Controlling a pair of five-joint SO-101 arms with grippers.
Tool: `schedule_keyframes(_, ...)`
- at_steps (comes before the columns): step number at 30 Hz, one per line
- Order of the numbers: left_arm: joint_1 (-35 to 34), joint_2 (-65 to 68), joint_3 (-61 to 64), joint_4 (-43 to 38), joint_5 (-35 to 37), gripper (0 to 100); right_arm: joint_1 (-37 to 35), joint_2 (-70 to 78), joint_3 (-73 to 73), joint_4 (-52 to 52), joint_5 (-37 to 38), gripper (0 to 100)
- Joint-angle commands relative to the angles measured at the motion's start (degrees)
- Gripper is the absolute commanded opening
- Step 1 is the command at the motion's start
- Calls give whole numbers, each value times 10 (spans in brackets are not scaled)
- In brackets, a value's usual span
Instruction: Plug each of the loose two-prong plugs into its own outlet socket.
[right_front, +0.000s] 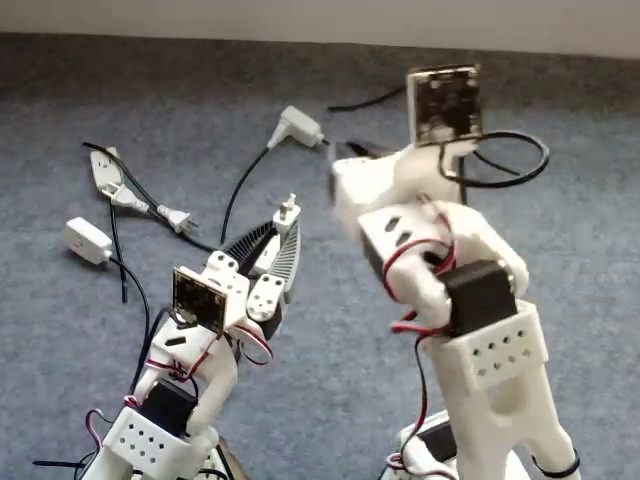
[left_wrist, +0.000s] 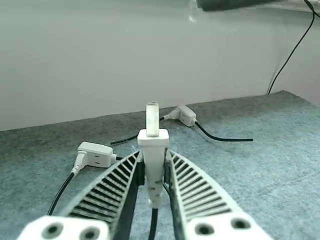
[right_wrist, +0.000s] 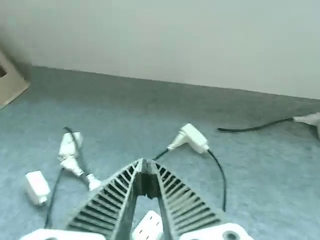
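Observation:
My left gripper (right_front: 284, 232) is shut on a white two-prong plug (left_wrist: 153, 144), held off the carpet with its prongs (right_front: 289, 204) pointing away from the wrist and its black cord hanging below. A white outlet socket (left_wrist: 97, 154) on a black cable lies just beyond it, and another (left_wrist: 185, 115) lies farther off. My right gripper (right_wrist: 145, 169) hangs above the carpet with its fingertips together. A white piece with two slots (right_wrist: 148, 226) shows in the gap between its fingers; whether it is held I cannot tell. A white angled socket (right_wrist: 193, 137) lies ahead of that gripper.
At the far left of the grey carpet (right_front: 330, 340) lie a white block (right_front: 85, 238), a white adapter (right_front: 104, 168) and a loose plug (right_front: 179, 218) on tangled black cords. A black cable loop (right_front: 520, 160) hangs from the right wrist's camera.

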Motion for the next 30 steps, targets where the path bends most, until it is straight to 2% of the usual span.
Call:
schedule_keyframes(1,-4,-5,15,2,5,5,-119,-6,-46,30,-3,6)
schedule_keyframes(4,-4,-7,15,1,5,5,-160,-5,-31,31,-3,6)
schedule_keyframes(10,-5,-11,11,-2,5,5,-161,-5,58,-12,-2,6)
schedule_keyframes(19,-7,-12,-10,-1,7,5,-49,-4,263,-243,-2,6)
schedule_keyframes(24,-9,-12,-16,0,90,5,-3,0,356,-382,-2,6)
schedule_keyframes(30,-15,-12,-16,-2,97,5,0,1,394,-416,-2,6)
